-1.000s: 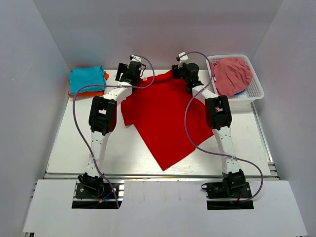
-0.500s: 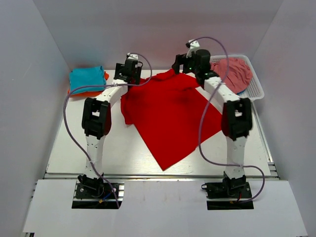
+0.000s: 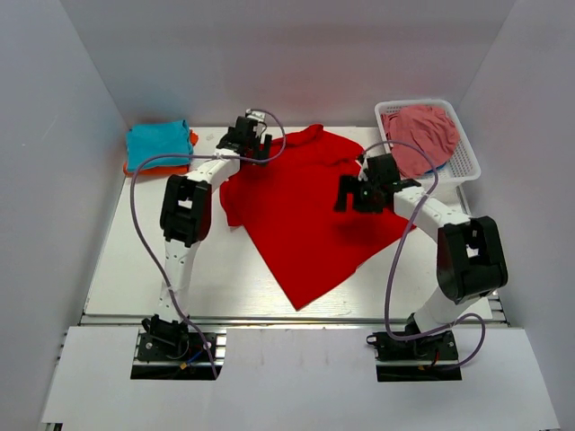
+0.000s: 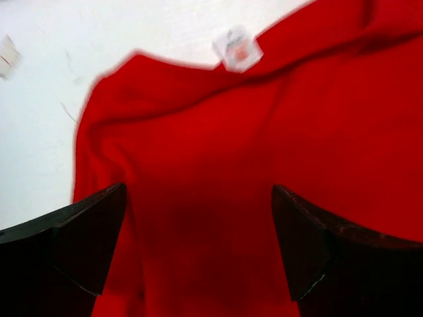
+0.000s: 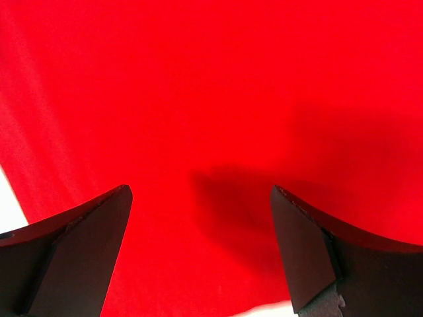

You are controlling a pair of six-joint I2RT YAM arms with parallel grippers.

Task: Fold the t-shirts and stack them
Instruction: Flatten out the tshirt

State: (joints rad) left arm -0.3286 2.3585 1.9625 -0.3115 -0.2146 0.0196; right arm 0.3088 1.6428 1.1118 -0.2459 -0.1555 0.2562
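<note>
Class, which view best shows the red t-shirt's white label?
The left wrist view: the white label lies at the edge of the red t-shirt, blurred. The top external view is too distant to make it out; the right wrist view shows only plain red cloth.

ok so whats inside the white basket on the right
A crumpled dusty-pink cloth fills the white basket, heaped above its rim. A sliver of blue shows at the near edge, under the pink. Whatever else lies beneath is covered.
</note>
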